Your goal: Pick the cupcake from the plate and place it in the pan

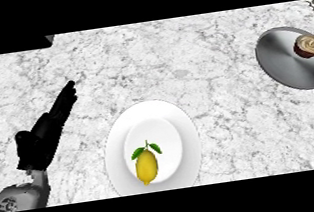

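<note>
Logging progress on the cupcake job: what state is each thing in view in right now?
cupcake: upright, already in the pan.
pan: on the counter at far right, holding the cupcake.
plate: holds only a lemon.
lemon: lying on the plate.
left hand: open, fingers straight, holding nothing.

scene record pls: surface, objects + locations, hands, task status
surface: marble counter
plate: white, lower centre, holds a lemon
pan: grey, upper right, black handle toward the right edge
cupcake: in the pan, near its far rim
left hand: open, fingers straight, at the view's left, holding nothing
right hand: not in view
task status: cupcake already in pan, none on plate
</note>
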Robot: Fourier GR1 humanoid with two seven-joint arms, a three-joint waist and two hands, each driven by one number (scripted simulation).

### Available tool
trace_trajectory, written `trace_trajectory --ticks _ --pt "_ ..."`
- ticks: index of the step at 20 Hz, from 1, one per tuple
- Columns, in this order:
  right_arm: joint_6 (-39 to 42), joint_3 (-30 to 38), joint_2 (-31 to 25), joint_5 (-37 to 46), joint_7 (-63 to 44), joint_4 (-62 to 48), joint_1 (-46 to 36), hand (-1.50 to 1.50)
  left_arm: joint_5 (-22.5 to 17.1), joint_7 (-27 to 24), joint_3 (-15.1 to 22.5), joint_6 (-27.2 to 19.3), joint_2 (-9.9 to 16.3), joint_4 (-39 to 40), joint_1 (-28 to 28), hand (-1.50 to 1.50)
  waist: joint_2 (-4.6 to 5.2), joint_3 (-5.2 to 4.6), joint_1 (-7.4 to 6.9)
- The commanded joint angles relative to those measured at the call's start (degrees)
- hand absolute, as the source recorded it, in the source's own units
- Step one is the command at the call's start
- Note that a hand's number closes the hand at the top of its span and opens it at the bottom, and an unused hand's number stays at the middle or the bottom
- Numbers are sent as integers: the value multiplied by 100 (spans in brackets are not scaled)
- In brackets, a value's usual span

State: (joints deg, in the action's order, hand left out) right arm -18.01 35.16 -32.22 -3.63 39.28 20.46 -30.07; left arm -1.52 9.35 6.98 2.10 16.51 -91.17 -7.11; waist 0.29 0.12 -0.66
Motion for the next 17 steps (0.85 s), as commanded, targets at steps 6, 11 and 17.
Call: trace_trajectory --ticks 6,11,17 --pt "110 -299 881 -513 146 1655 1214 -150 189 125 -211 87 -208 44 -97 0 -55 -20 126" --pt "140 -480 1194 -661 347 2207 1844 -150 264 494 -348 250 -242 -4 -353 0 -36 -13 87" --pt "-528 -877 1642 -583 -285 3594 2540 -150 422 193 -467 346 -373 -128 -33 0 -35 -14 78"
